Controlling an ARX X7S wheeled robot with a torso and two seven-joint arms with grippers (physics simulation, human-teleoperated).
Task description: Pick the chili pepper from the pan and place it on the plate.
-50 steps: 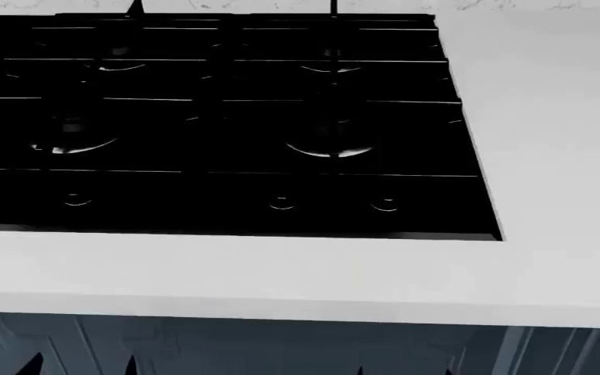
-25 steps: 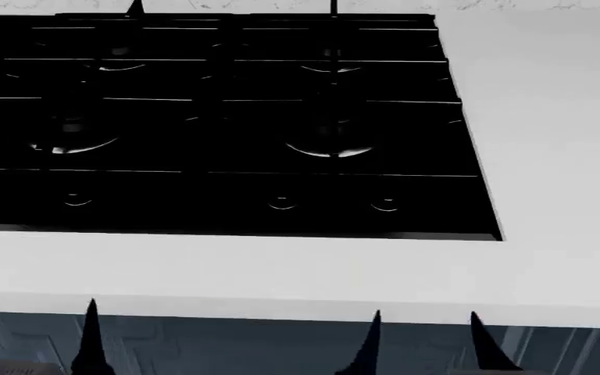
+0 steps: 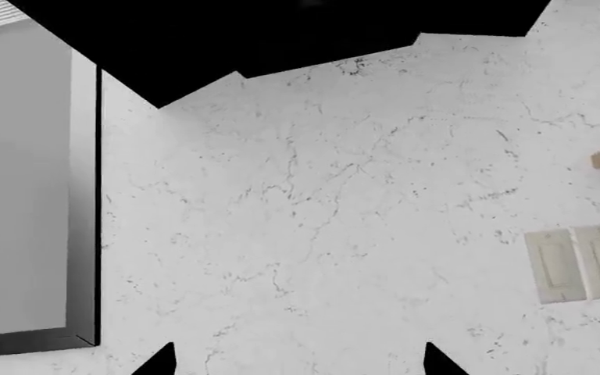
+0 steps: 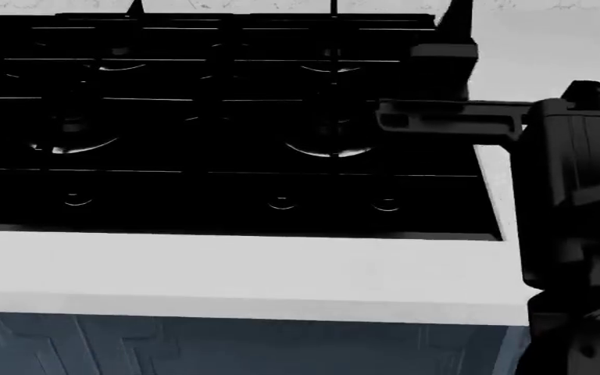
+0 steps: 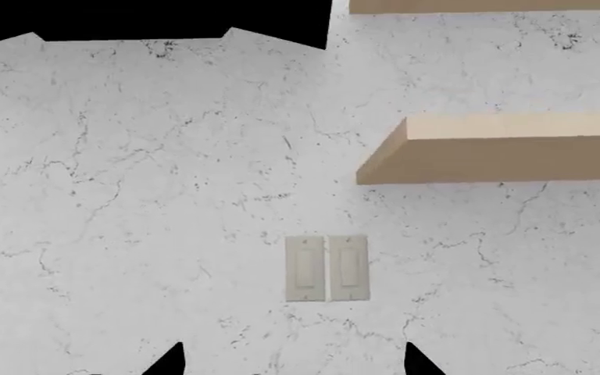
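No chili pepper or plate shows in any view, and only the end of the pan's handle shows at the left edge of the head view. In the head view my right arm (image 4: 576,195) stands raised at the right, over the countertop beside the stovetop. Its gripper (image 4: 542,31) points up and away with its fingers (image 4: 455,17) spread wide. In the right wrist view the right gripper (image 5: 291,361) is open against a marble wall with nothing between the fingertips. The left gripper (image 3: 300,361) is likewise open in the left wrist view, facing the same wall. The left arm is out of the head view.
A black stovetop (image 4: 216,117) with several burners is set into a white countertop (image 4: 279,273), which has dark cabinet fronts (image 4: 227,348) below its front edge. The marble wall carries light switches (image 5: 326,268) and wooden shelves (image 5: 498,148). A grey framed panel (image 3: 19,195) stands beside it.
Both grippers' fingertips rose into the bottom of the head view. Now the right arm is lifted high at the right and the left fingertips have left that view.
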